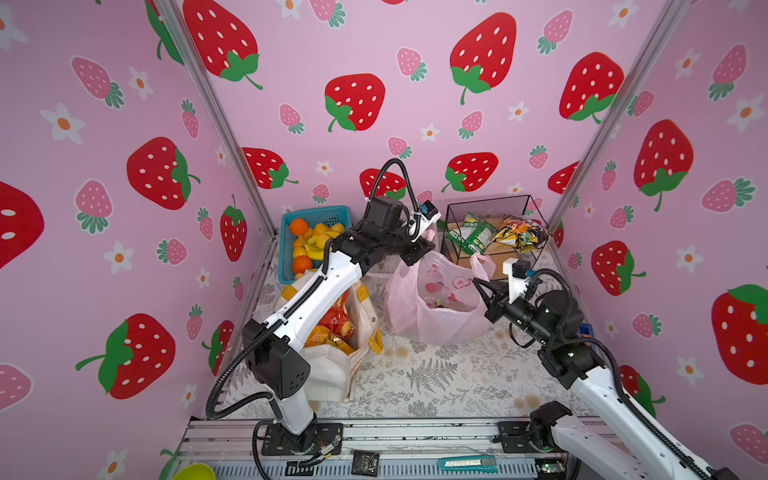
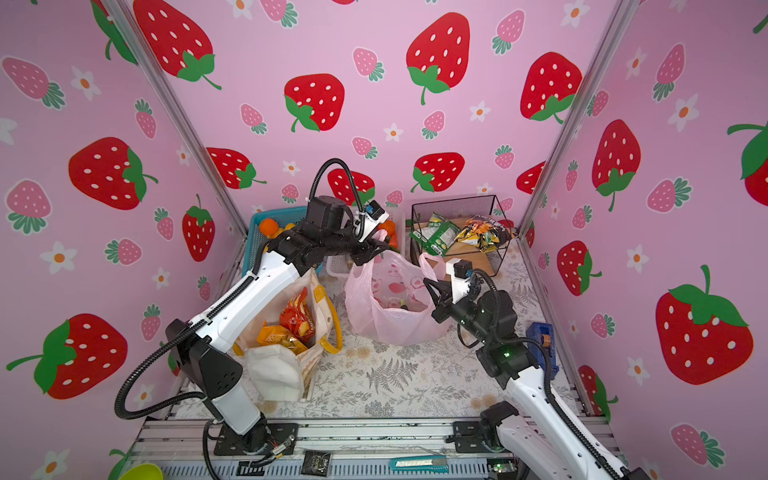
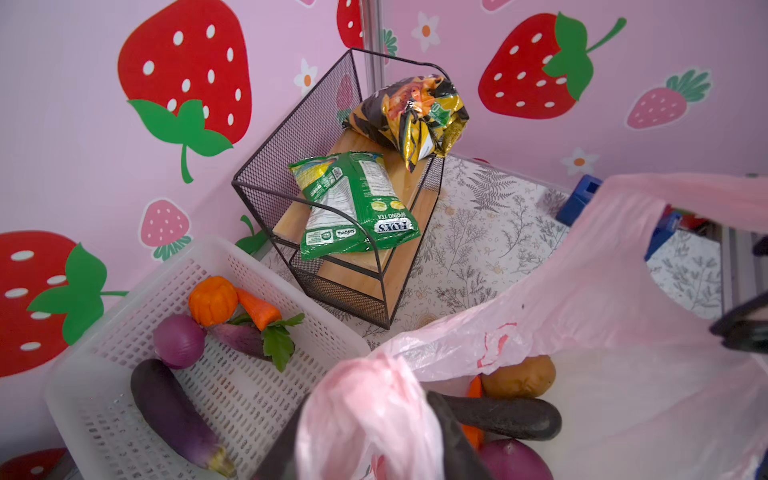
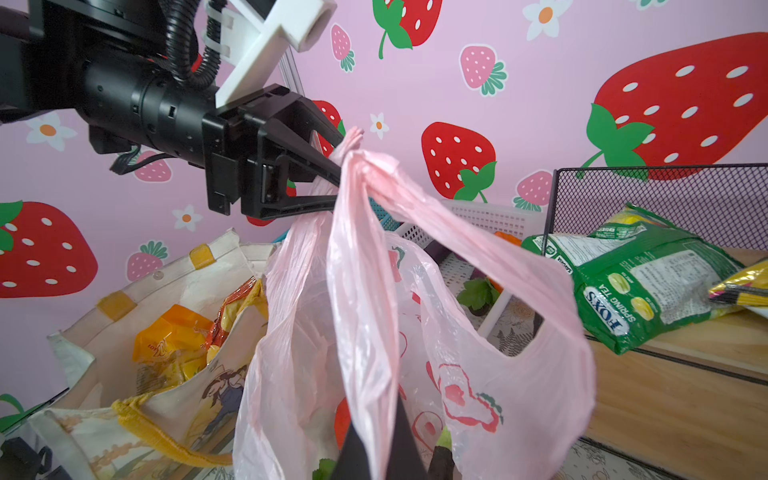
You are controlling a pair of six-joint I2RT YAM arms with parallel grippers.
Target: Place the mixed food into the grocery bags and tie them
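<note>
Toys fill the bottom of the thin, translucent pink plastic bag (image 1: pixel 432 316) (image 2: pixel 390 324) printed with red fruit: the left wrist view shows a brown potato (image 3: pixel 519 376), a long dark aubergine (image 3: pixel 507 415), a sliver of orange carrot (image 3: pixel 476 390) and a purple onion (image 3: pixel 511 461) inside it. The bag stands open-mouthed on the fern-printed tablecloth (image 1: pixel 432 374), near the middle in both top views, with its two loop handles raised. The left gripper (image 1: pixel 424 249) (image 4: pixel 336 153), reaching in over the far rim, has its black fingers closing on one handle, bunched and twisted into a cord. The right gripper (image 1: pixel 478 284) (image 4: pixel 374 453) sits at the opposite rim with its fingers pressed together, a band of the pink film caught between them. The bag hangs slack between the two grippers. To its left, just beside it, the cream canvas tote (image 2: pixel 282 365) with yellow straps gapes open, with red-orange and yellow snack packets (image 2: pixel 297 316) inside.
</note>
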